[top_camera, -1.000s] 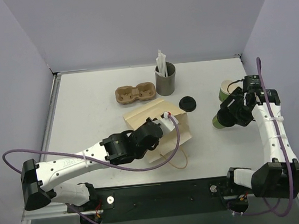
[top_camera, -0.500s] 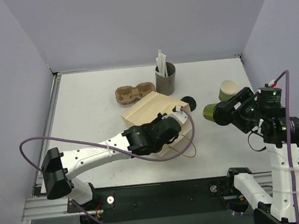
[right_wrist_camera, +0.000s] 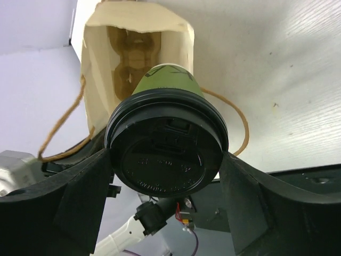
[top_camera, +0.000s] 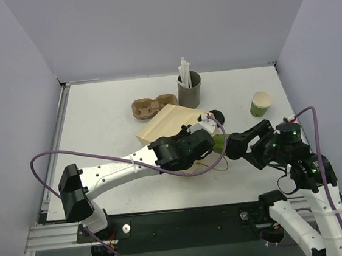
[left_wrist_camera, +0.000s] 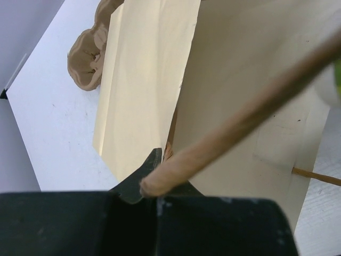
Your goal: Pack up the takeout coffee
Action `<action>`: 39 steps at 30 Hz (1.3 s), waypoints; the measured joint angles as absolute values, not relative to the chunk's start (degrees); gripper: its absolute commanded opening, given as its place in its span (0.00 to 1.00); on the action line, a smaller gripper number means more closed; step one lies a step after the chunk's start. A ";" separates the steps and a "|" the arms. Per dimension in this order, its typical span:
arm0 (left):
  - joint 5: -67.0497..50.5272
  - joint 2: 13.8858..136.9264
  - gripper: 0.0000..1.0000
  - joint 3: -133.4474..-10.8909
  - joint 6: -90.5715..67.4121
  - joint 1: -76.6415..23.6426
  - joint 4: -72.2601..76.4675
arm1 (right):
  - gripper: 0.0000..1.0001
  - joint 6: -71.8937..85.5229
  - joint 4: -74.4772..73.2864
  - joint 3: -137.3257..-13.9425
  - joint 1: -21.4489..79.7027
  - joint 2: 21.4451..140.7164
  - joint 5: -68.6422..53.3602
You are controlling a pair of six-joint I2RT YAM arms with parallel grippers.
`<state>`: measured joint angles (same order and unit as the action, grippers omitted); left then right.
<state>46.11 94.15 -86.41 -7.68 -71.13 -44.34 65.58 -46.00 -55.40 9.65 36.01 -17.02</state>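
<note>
packing step: right jaws grip the lidded cup (right_wrist_camera: 166,149) sideways, its base aimed at the mouth of the bag (top_camera: 165,123). left jaws are clamped on the handle (left_wrist_camera: 240,122). next: push the cup straight in, then release.

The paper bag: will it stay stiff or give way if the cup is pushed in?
Probably floppy: thin paper bag, mouth held by the left fingers on its handle. Likely light, so it may slide on the smooth table.

light: bright, even | shadows: soft (faint) | blur: bag handle (left_wrist_camera: 240,122) close to lens
</note>
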 measured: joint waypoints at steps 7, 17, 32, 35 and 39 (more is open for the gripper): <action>46.00 94.08 0.00 -86.32 -9.02 -70.94 -44.53 | 0.61 75.22 -35.77 -49.32 28.01 36.97 -5.87; 43.83 88.71 0.00 -81.87 -9.39 -70.67 -41.17 | 0.61 83.50 -24.01 -47.40 48.95 45.30 13.08; 34.15 75.61 0.00 -69.23 -5.06 -69.30 -28.23 | 0.61 88.60 -11.44 -42.83 60.27 54.37 23.24; 33.95 75.61 0.00 -69.23 -5.15 -69.30 -27.88 | 0.60 89.43 -10.72 -42.83 61.56 55.53 24.03; 34.79 75.79 0.00 -69.23 -7.05 -69.47 -27.88 | 0.60 90.78 -10.07 -42.83 62.26 55.88 24.84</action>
